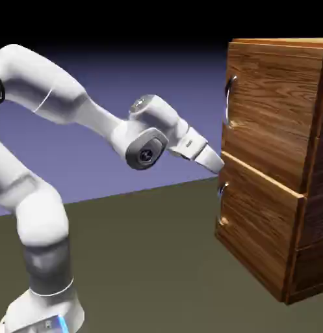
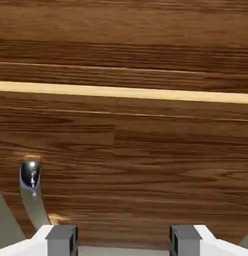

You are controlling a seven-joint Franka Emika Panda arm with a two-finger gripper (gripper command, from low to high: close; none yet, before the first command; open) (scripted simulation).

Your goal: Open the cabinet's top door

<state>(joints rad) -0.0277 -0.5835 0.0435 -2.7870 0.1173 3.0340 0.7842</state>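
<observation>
The cabinet of brown grained wood stands at the exterior view's right. Its top door is flush and carries a curved silver handle at its left edge. My gripper hangs just off the front, at the height of the seam between the top door and the lower panel, below the top handle. In the hand view, wood fills the picture, crossed by a pale seam line. A curved metal handle shows at lower left; which panel it belongs to I cannot tell. The gripper is open with nothing between its fingertips.
The lower panel has its own handle under the gripper. The dark table runs from the arm's base to the cabinet's foot.
</observation>
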